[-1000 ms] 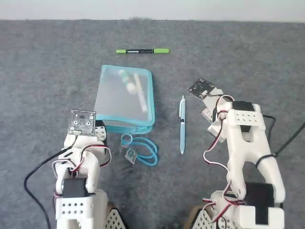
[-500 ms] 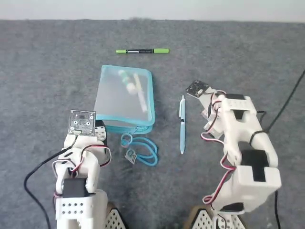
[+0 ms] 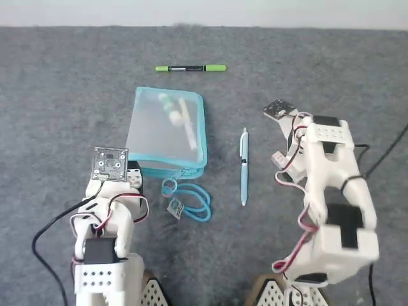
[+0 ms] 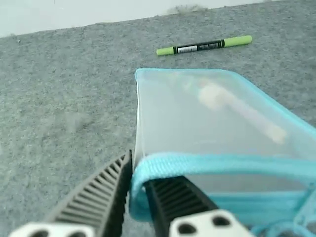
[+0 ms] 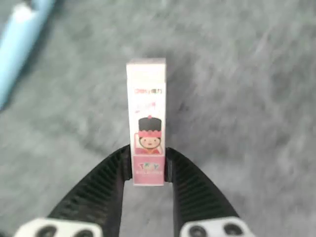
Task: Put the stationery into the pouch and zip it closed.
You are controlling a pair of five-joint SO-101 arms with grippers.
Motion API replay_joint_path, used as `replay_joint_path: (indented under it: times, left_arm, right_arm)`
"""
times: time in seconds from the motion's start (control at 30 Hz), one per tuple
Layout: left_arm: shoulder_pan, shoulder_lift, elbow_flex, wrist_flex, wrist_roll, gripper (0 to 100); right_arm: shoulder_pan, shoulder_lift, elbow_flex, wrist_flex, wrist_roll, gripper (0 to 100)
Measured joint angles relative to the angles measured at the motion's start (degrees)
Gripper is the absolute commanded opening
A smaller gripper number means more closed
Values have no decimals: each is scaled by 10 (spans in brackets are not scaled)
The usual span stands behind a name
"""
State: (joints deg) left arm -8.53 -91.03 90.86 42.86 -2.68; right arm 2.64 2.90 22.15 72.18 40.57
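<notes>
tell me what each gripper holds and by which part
Left gripper clamps the pouch by its teal rim; right gripper pinches the pink-and-white box at one end.

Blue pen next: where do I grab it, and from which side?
Best take the blue pen at mid-barrel from above, jaws closing across its width. It lies flat on the carpet, running away from the arms, with bare carpet on both sides, apart from the pouch.

Small print on eraser point(image 5: 146, 113) sleeve clamped in right gripper point(image 5: 147, 160): illegible. Green marker point(image 4: 204, 46) label: illegible too.

Robot lab; grey felt tbl point(image 3: 57, 83)
</notes>
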Motion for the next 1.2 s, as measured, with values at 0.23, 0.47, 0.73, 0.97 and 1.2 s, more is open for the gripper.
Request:
replay_joint_path:
  times: [0.23, 0.47, 0.73, 0.97, 1.2]
  left_arm:
    - [35, 0, 33, -44, 0, 11]
    - [91, 0, 33, -43, 0, 11]
    - [179, 0, 33, -40, 0, 11]
    - [197, 0, 33, -40, 0, 11]
    - [200, 0, 33, -40, 0, 11]
  right_arm:
    - [-108, -257, 32, 158, -79, 8]
    - [-374, -433, 54, 210, -196, 7]
    - [-400, -355, 28, 212, -198, 7]
    - [-403, -215, -55, 215, -201, 7]
    - [-403, -69, -156, 230, -240, 7]
